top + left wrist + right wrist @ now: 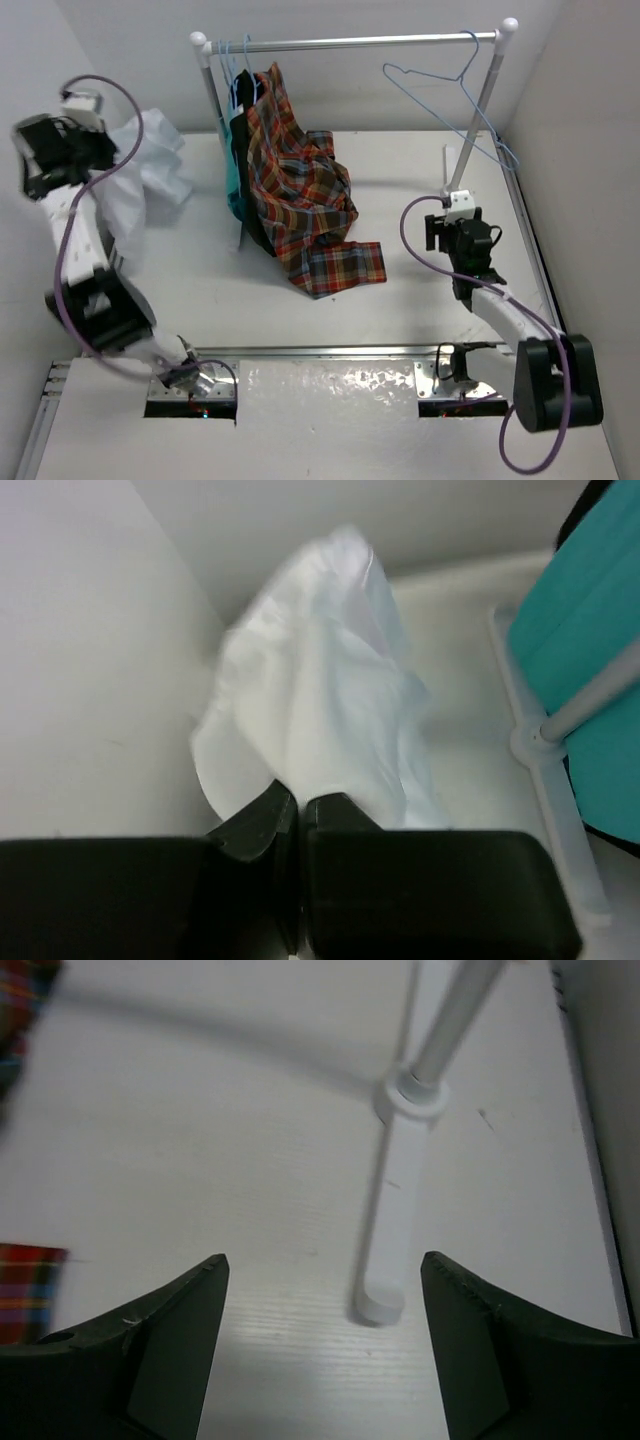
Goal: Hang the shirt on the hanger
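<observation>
The white shirt (152, 165) is bunched up at the far left of the table, against the wall. My left gripper (105, 150) grips it and holds it up. In the left wrist view its jaws (300, 802) are shut, with the shirt (320, 690) rising straight out of the fingertips. The bare light-blue hanger (462, 78) hangs at the right end of the rail (350, 43). My right gripper (450, 235) hovers over the table below the hanger. It stands open (325, 1265) with nothing between its fingers.
A red-orange plaid shirt (300, 200) and dark and teal garments (233, 190) hang on other hangers at the rail's left end, the plaid trailing onto the table. The rack's white foot (385, 1260) and pole lie just ahead of the right gripper. Walls close in left and right.
</observation>
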